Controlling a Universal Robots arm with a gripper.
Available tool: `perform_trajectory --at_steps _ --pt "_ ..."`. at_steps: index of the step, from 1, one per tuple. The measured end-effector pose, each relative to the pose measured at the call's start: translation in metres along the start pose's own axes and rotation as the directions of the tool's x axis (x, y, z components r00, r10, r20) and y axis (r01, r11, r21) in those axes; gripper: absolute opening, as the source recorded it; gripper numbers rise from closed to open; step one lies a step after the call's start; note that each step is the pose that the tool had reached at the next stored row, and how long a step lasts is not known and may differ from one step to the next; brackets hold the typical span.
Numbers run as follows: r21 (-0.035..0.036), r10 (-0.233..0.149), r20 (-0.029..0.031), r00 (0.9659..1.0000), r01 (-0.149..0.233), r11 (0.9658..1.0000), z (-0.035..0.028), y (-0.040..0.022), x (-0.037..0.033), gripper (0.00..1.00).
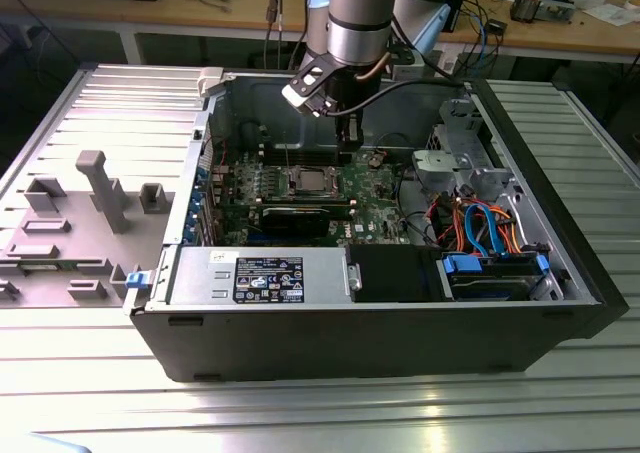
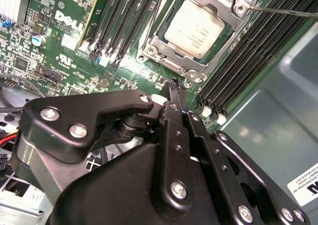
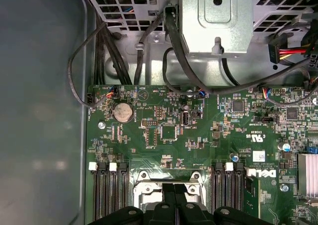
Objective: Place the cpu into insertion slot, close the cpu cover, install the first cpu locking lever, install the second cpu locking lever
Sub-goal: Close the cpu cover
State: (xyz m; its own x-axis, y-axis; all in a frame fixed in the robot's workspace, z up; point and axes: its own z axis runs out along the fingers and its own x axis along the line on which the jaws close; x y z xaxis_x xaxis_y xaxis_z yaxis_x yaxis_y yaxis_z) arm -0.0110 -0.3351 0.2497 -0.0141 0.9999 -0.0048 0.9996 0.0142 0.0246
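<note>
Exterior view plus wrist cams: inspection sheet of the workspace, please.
Surface: ribbed metal table carrying the open computer case.
Job's things: cpu sits in its socket; cover lies flat around it; thin lever juts past the socket, latching unclear.
Clutter: grey plastic fixture at the exterior view's left.
Grippers: gripper shut, empty, just short of the socket.
Cables: orange and blue cables inside the case; black cables beside the board.
Surroundings: wooden bench behind.
</note>
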Motion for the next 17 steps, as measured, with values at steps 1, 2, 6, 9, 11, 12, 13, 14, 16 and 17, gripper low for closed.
perform_trajectory --at_steps 1,2,6,9,11,12,13,14,16,17 --pt "0.0000 0.000 0.0000 1.0000 0.000 1.0000 0.0000 -0.0006 0.0000 0.11" --pt "0.0000 0.000 0.0000 1.0000 0.000 1.0000 0.0001 -0.0017 0.0000 0.11" --pt "0.0000 -0.001 0.0000 1.0000 0.001 1.0000 0.0004 -0.0063 0.0001 0.11" --pt "0.0000 -0.001 -0.0001 1.0000 0.001 1.0000 0.0006 -0.0090 0.0001 0.11" --pt "0.0000 -0.002 0.0001 1.0000 0.002 1.0000 0.0007 -0.0111 0.0001 0.11" --pt "0.0001 -0.002 0.0001 1.0000 0.002 1.0000 0.0008 -0.0117 0.0001 0.11" --pt "0.0000 -0.002 -0.0001 1.0000 0.002 1.0000 0.0009 -0.0123 0.0002 0.11" --pt "0.0000 -0.002 -0.0001 1.0000 0.002 1.0000 0.0009 -0.0130 0.0002 0.11" --pt "0.0000 -0.002 -0.0001 1.0000 0.002 1.0000 0.0011 -0.0148 0.0002 0.11" --pt "0.0000 -0.002 -0.0001 1.0000 0.002 1.0000 0.0012 -0.0155 0.0002 0.11"
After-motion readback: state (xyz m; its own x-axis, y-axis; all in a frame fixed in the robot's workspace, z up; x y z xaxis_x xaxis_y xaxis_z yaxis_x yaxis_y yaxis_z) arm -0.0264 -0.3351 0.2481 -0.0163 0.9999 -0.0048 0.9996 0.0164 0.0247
